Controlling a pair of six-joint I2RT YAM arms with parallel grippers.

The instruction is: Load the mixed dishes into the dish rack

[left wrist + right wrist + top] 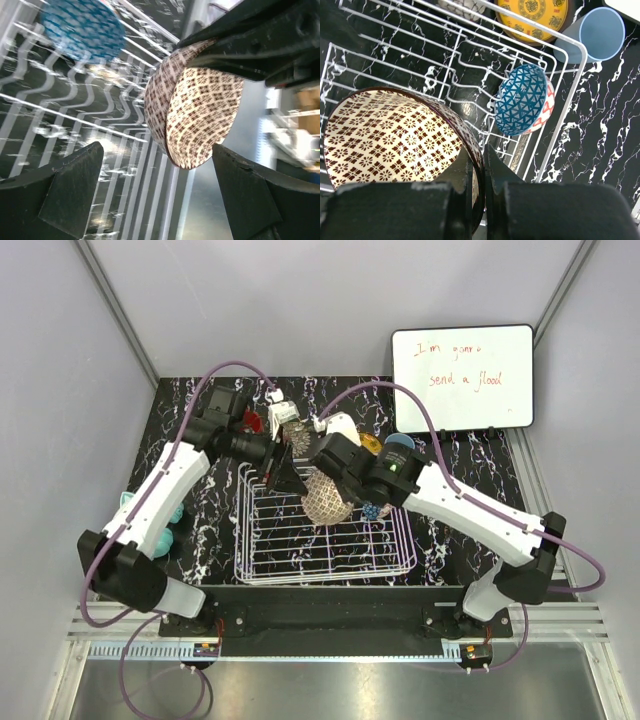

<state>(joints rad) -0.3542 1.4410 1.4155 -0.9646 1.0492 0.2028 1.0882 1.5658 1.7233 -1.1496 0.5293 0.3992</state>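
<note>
From above, the 2 arms meet over the dish rack [320,580], and the beige-brown bowl [326,500] hangs tilted just above its wires, near the middle. A blue bowl [372,510] already leans inside by the right wall. The yellow plate [370,443] and light blue cup [399,452] wait on the worktop [215,520] just beyond the rack, the red mug [250,420] sits farther left, and the teal objects [172,515] lie off to the left side. In the left wrist view the left fingers [70,190] are spread wide, 1 on each side of the bowl, and neither seems to touch it. In the right wrist view the right fingers [497,175] are pressed onto the rim, 1 inside and 1 outside, pinching the bowl's wall. It looks like glazed ceramic: stiff, slick, and likely to chip against wire. I'd say the rim is the only sensible hold, though the bowl could swing on so narrow a pinch. The blue bowl and the flanking left fingers crowd the spot below.
</note>
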